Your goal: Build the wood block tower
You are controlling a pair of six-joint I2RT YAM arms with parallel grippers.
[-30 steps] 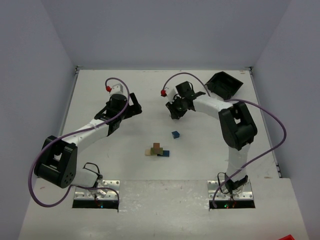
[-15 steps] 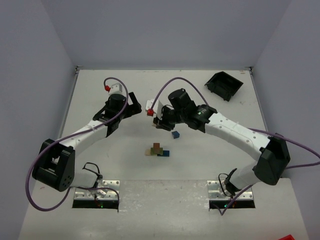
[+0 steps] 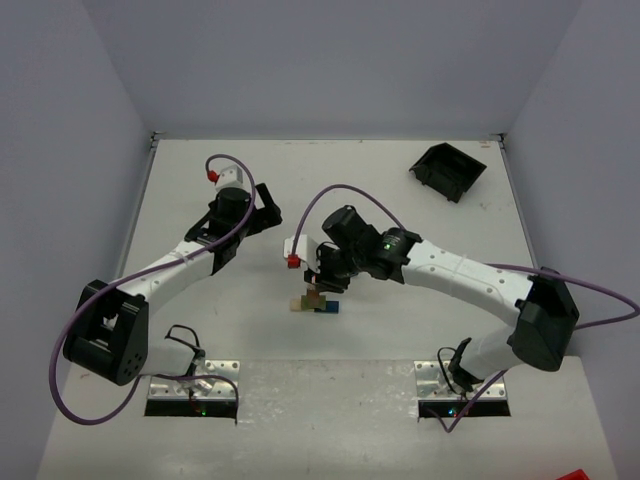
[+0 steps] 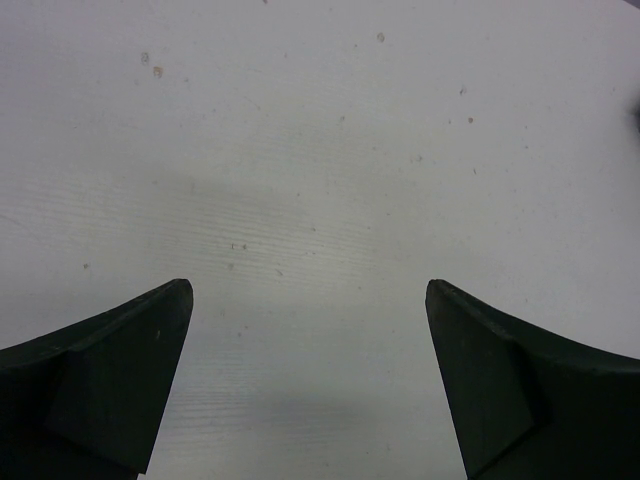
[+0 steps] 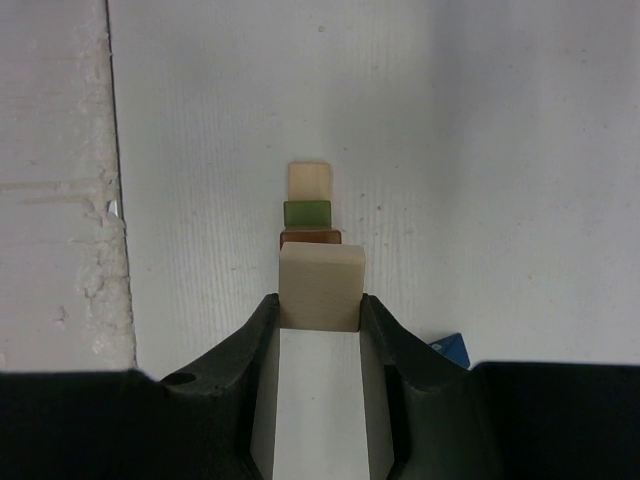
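Note:
The wood block tower [image 3: 315, 300] is a low cluster at the table's middle: a pale tan block, an olive green one, a reddish brown one on top and a dark blue one at its right end. My right gripper [image 3: 322, 274] hangs just above it, shut on a pale tan block [image 5: 321, 287]. In the right wrist view [image 5: 320, 300] the tan [image 5: 310, 181], green [image 5: 307, 213] and brown [image 5: 311, 237] blocks line up beyond the held block, and a dark blue corner [image 5: 450, 350] shows beside the right finger. My left gripper [image 3: 268, 208] is open and empty over bare table [image 4: 308, 300].
A black plastic bin [image 3: 448, 170] lies tilted at the back right of the white table [image 3: 200, 330]. The right arm's purple cable loops above its wrist. The table's front edge strip shows in the right wrist view [image 5: 60, 200].
My right arm has stretched out and swung its gripper from the back of the table forward and left, to just over the block cluster. The loose blue block is now hidden under it. The left arm barely moved.

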